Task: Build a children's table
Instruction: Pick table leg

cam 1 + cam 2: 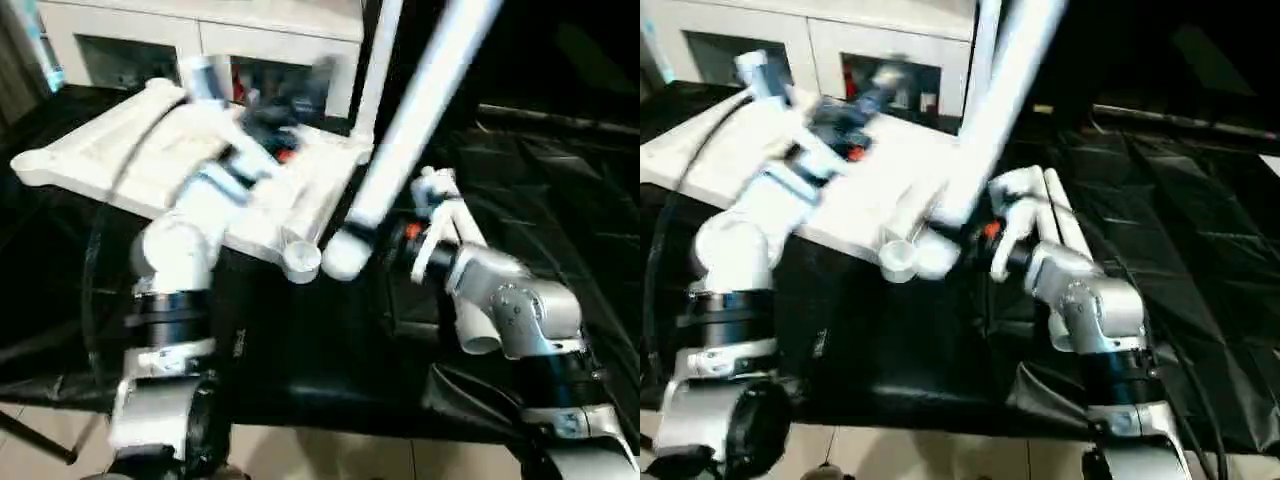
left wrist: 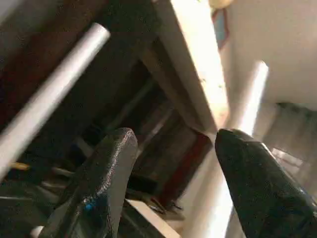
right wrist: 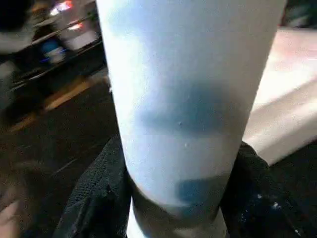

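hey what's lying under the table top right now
The table top rests upside down on black sheeting that spreads out around it. Whatever lies directly beneath it is covered. The right claw holds a leg beside its near corner socket.

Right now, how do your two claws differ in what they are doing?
The right claw is shut on a white leg, its black fingers pressed on either side of the tube; the left claw is open and holds nothing. The right claw holds the leg tilted, its lower end near the corner socket of the table top; the left claw hovers above that top. Both have two black fingers.
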Controlling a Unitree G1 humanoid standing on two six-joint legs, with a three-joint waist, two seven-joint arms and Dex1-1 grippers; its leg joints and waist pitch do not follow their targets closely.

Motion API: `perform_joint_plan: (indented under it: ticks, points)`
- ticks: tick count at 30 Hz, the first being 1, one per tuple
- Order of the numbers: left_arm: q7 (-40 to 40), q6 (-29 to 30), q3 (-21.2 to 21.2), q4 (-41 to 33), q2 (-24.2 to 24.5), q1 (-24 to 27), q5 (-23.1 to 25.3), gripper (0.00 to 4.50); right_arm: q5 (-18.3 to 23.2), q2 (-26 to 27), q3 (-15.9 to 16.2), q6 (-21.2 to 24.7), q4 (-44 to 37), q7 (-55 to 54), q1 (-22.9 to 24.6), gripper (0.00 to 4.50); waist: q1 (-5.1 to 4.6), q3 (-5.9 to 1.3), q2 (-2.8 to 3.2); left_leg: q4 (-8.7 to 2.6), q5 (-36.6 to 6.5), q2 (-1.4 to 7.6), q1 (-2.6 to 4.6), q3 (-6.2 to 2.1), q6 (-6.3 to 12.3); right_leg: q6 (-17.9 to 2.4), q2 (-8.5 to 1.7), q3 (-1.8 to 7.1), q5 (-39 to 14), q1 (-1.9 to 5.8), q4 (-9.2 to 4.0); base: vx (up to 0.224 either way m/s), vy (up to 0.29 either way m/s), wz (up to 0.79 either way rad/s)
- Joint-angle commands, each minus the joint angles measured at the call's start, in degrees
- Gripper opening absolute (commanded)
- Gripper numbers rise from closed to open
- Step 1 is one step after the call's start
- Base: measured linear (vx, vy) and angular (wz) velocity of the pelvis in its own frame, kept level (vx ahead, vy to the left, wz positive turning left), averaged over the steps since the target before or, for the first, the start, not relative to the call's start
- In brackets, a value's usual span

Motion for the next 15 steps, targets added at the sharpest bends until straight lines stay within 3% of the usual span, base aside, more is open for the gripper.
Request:
perform_joint_plan:
  ticks: [1, 2, 3, 4, 5, 7, 8, 9, 10, 12, 15]
  points:
    - [-3.2, -5.4, -7.6, 3.4, 4.9, -0.1, 10.8, 3.05, -4.4, -1.3, -1.2, -3.8, 1.5, -4.0, 0.0, 1.93, -0.21, -4.74, 1.05, -3.72, -7.0, 0.15, 0.79, 0.24, -1.87, -8.6, -2.63, 1.32, -6.0, 3.36, -4.00, 0.000, 0.000, 0.00]
    - [-4.8, -8.0, -11.5, 5.1, 7.4, 0.3, 15.6, 3.05, -6.1, -1.8, -0.8, -4.9, 2.0, -5.1, 0.3, 1.93, -0.29, -4.65, 1.32, -3.92, -7.2, 0.26, 0.90, 0.12, -1.80, -7.4, -2.62, 1.31, -6.7, 3.22, -4.18, 0.000, 0.000, 0.00]
    - [-8.9, -16.1, -23.0, 11.5, 13.8, 0.4, 28.1, 3.05, -7.9, -2.8, -0.6, -5.4, 1.9, -6.7, 1.4, 1.93, -0.49, -4.65, 1.35, -3.88, -7.6, 0.20, 0.92, 0.19, -2.18, -6.6, -2.62, 1.42, -7.7, 3.32, -4.06, 0.000, 0.000, 0.00]
    - [-8.9, -16.1, -23.0, 11.5, 13.8, 0.4, 28.1, 3.05, -7.9, -2.8, -0.6, -5.4, 1.9, -6.7, 1.4, 1.93, -0.16, -4.54, 1.48, -4.11, -7.4, 0.22, 0.93, -0.11, -1.74, -5.2, -2.73, 1.35, -9.1, 3.22, -4.81, 0.000, 0.000, 0.00]
    - [-10.1, -18.6, -26.4, 13.8, 15.6, 0.2, 31.7, 3.05, -8.3, -3.1, -0.6, -5.4, 1.7, -7.0, 1.8, 1.93, -0.31, -4.51, 1.51, -4.23, -8.2, 0.24, 1.12, -0.05, -2.12, -3.8, -2.68, 1.50, -10.2, 3.13, -4.63, 0.000, 0.000, 0.00]
    - [-12.0, -23.8, -31.7, 18.5, 18.3, -0.4, 37.8, 3.05, -8.2, -3.3, -0.8, -5.0, 1.1, -7.1, 2.5, 1.93, -0.46, -4.90, 1.62, -4.04, -6.7, 0.34, 1.02, 0.08, -3.24, -5.9, -2.84, 1.55, -5.5, 3.45, -3.68, 0.000, 0.000, 0.00]
    - [-13.5, -27.2, -35.6, 23.7, 20.1, -1.6, 42.3, 3.05, -8.0, -3.6, -0.9, -4.6, 0.0, -7.3, 3.2, 1.93, -0.43, -4.84, 2.33, -4.04, -6.3, 0.25, 0.93, -0.08, -3.11, -6.4, -2.85, 1.54, -4.4, 3.36, -3.75, 0.000, 0.000, 0.00]
    - [-14.4, -28.4, -37.3, 26.3, 20.9, -2.2, 44.1, 3.05, -8.0, -3.8, -0.9, -4.4, -0.6, -7.4, 3.7, 1.93, -0.55, -4.75, 2.11, -4.04, -6.8, 0.17, 0.97, 0.07, -2.99, -6.3, -2.68, 1.53, -4.2, 3.28, -4.03, 0.000, 0.000, 0.00]
    - [-14.4, -28.4, -37.3, 26.3, 20.9, -2.2, 44.1, 3.05, -8.0, -3.8, -0.9, -4.4, -0.6, -7.4, 3.7, 1.93, -0.70, -4.94, 2.02, -4.03, -6.8, 0.09, 0.88, 0.02, -3.30, -7.0, -2.79, 1.55, -2.7, 3.74, -3.53, 0.000, 0.000, 0.00]
    - [-16.0, -30.9, -41.1, 33.2, 22.8, -4.6, 49.2, 3.05, -7.7, -4.1, -1.4, -3.9, -2.8, -7.9, 5.3, 1.93, -1.07, -4.94, 2.67, -3.86, -6.7, 0.03, 0.83, -0.01, -3.39, -8.6, -2.88, 1.64, -0.5, 3.87, -3.39, 0.000, 0.000, 0.00]
    - [-16.1, -34.5, -43.9, 38.9, 23.8, -6.7, 53.4, 3.05, -7.6, -4.4, -1.6, -3.5, -4.7, -8.2, 6.8, 1.93, -1.30, -4.70, 2.43, -3.90, -8.9, 0.15, 0.98, 0.10, -3.37, -10.3, -2.92, 1.62, -2.1, 3.72, -3.77, 0.000, 0.000, 0.00]
